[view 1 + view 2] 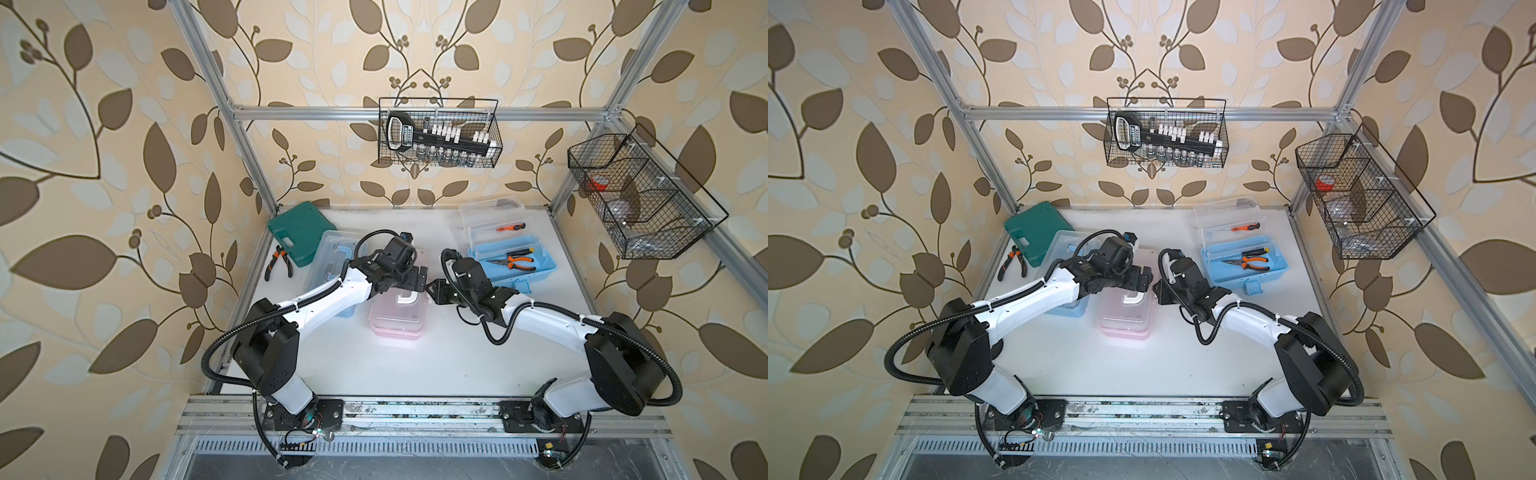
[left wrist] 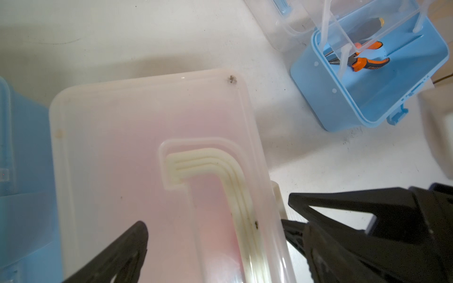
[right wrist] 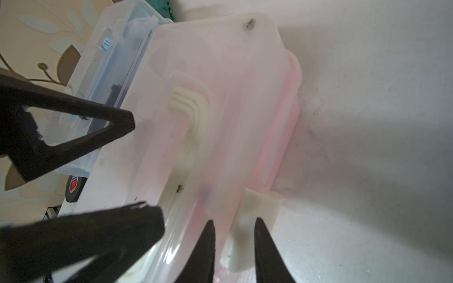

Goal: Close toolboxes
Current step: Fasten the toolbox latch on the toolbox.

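Three toolboxes on white table (image 1: pixel 374 365). Pink toolbox (image 1: pixel 397 320) at centre, clear lid down, white handle (image 2: pixel 208 161) flat in its recess. Just beside it, partly hidden under the left arm, left blue toolbox (image 1: pixel 332 249), lid likewise down. Well apart, towards the far right, right blue toolbox (image 1: pixel 534 277) with lid standing open: orange-handled pliers (image 1: pixel 513 262) and a screwdriver in the base, another screwdriver (image 1: pixel 510 227) in the raised clear tray. Left gripper (image 1: pixel 420 277) spread wide over the pink toolbox, holding nothing, one finger (image 2: pixel 137 235) above the lid in the left wrist view. Right gripper (image 3: pixel 234 221) at the same box's right-hand edge, jaws parted only a little, straddling white latch (image 3: pixel 261 204) jutting from the side wall. Gap visible between one fingertip and the latch, so no clamp on it; contact on the other side impossible to tell. Dark green case (image 1: pixel 296 232) in the far left corner, loose pliers (image 1: pixel 279 262) on the table just beside it.
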Controlling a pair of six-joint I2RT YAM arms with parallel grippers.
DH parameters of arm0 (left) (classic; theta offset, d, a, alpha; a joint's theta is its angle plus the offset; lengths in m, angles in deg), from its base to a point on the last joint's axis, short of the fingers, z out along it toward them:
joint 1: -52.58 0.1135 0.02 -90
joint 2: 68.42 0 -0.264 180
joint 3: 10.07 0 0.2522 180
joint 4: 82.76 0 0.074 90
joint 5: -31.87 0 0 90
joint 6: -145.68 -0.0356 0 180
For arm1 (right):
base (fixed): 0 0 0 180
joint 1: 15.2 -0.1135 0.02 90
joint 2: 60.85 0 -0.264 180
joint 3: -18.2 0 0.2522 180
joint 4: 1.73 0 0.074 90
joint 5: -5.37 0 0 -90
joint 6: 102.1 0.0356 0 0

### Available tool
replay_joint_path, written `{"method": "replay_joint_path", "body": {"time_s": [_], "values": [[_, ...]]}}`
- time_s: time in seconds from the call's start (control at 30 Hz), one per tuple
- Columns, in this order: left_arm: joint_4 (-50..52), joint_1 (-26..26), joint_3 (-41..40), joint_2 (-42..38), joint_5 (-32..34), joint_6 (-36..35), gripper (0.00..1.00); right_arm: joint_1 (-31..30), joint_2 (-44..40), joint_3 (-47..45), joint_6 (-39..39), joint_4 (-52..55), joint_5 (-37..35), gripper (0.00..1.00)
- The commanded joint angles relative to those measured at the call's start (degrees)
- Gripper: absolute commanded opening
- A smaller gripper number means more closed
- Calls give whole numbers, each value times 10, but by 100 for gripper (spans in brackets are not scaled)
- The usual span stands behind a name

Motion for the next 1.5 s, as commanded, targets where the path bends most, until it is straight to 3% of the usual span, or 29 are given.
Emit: {"method": "replay_joint_path", "body": {"time_s": [0.0,0.37,0.53,0.77,1.47], "values": [[118,3,-38,48,-56,17,99,-8,-6,18,-6,-31,36,28],[120,3,-39,49,-55,17,99,-5,-23,8,-11,-35,3,34],[121,3,-40,47,-55,17,99,23,-46,3,-17,-25,8,36],[122,3,-41,46,-53,18,99,61,-54,-25,-19,-18,31,25],[128,3,-37,48,-51,17,99,11,33,-22,-10,-47,40,21]]}}
